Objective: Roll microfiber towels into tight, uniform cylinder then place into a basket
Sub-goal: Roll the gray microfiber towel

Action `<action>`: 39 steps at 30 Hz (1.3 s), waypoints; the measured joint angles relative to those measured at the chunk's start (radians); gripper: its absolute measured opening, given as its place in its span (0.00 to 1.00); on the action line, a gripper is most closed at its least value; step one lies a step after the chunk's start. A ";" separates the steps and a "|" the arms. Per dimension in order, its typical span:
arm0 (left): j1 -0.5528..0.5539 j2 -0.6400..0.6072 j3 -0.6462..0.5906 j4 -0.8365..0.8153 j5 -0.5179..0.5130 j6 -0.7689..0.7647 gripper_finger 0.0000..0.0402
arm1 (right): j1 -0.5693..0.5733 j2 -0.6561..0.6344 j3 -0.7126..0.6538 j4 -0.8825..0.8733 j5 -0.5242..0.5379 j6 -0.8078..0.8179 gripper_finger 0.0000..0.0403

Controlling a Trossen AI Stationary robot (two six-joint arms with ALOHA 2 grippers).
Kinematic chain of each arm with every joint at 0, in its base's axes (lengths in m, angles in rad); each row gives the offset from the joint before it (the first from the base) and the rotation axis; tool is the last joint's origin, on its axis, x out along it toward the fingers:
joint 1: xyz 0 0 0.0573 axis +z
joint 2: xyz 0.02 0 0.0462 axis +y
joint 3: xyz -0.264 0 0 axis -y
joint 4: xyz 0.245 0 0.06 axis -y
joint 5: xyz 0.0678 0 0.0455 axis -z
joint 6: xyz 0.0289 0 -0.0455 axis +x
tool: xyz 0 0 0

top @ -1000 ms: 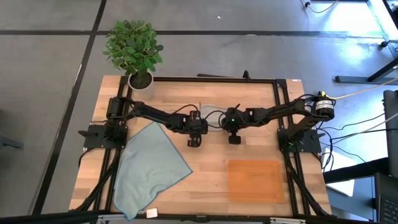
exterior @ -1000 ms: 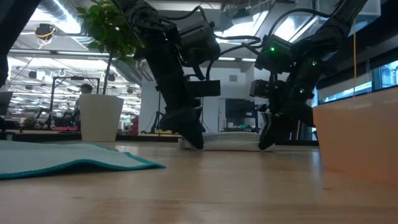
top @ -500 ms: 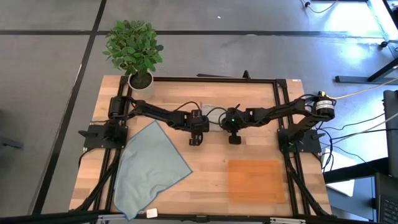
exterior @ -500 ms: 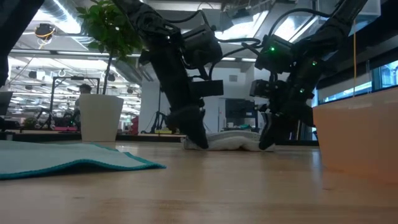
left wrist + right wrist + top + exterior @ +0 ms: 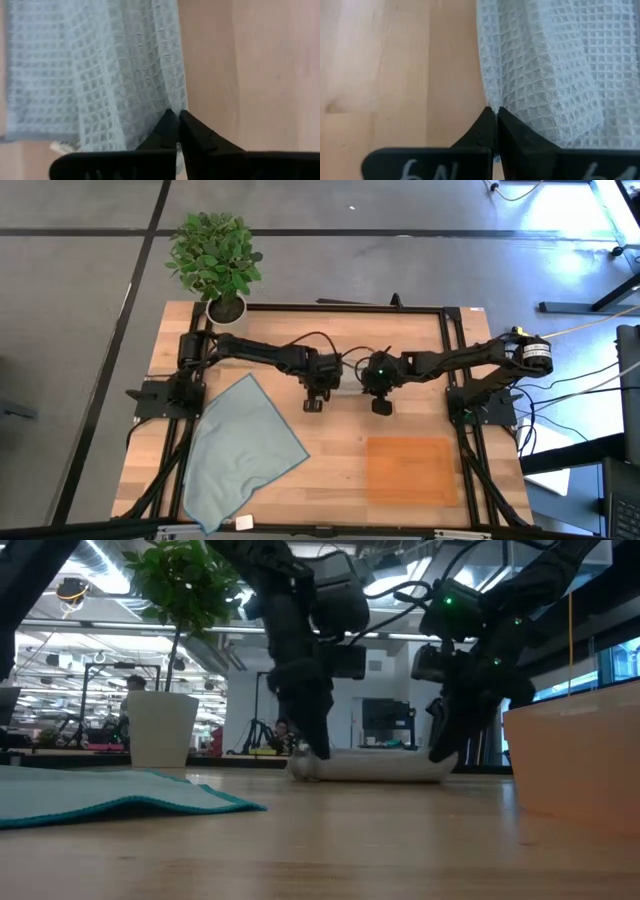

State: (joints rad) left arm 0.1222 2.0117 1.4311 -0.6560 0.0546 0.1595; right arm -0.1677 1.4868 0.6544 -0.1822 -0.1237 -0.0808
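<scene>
Pale wood table [image 5: 340,470] | potted plant [image 5: 215,260] at corner | grey floor [image 5: 80,280]

The surface [image 5: 340,450] is pale wood, smooth, with a soft shine. The grey towel [image 5: 560,65] is soft cloth with a bumpy waffle weave of little squares, and it looks matt. The blue towel [image 5: 238,450] is flat matt cloth too. The basket [image 5: 412,470] looks smooth and orange-brown. The left gripper [image 5: 177,131] and right gripper [image 5: 494,129] are dark, smooth and matt, like hard plastic. The pot [image 5: 160,728] at 11 o'clock is white and smooth.
</scene>
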 joint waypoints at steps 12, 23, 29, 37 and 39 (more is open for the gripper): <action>0.085 -0.002 0.147 -0.189 0.138 -0.011 0.00 | -0.022 -0.076 0.003 -0.031 -0.067 0.134 0.03; 0.182 0.009 0.155 -0.174 0.225 -0.105 0.00 | -0.167 -0.092 0.002 -0.030 -0.160 0.405 0.03; 0.213 0.037 0.154 -0.165 0.281 -0.108 0.00 | -0.232 -0.091 0.003 -0.022 -0.201 0.470 0.03; 0.232 0.064 0.156 -0.147 0.372 -0.135 0.00 | -0.280 -0.091 0.002 -0.032 -0.254 0.524 0.03; 0.238 0.065 0.154 -0.142 0.341 -0.173 0.00 | -0.291 -0.091 0.003 -0.020 -0.221 0.552 0.03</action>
State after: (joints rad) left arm 0.3597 2.0772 1.5853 -0.7978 0.3961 -0.0136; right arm -0.4590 1.3956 0.6573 -0.2020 -0.3443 0.4714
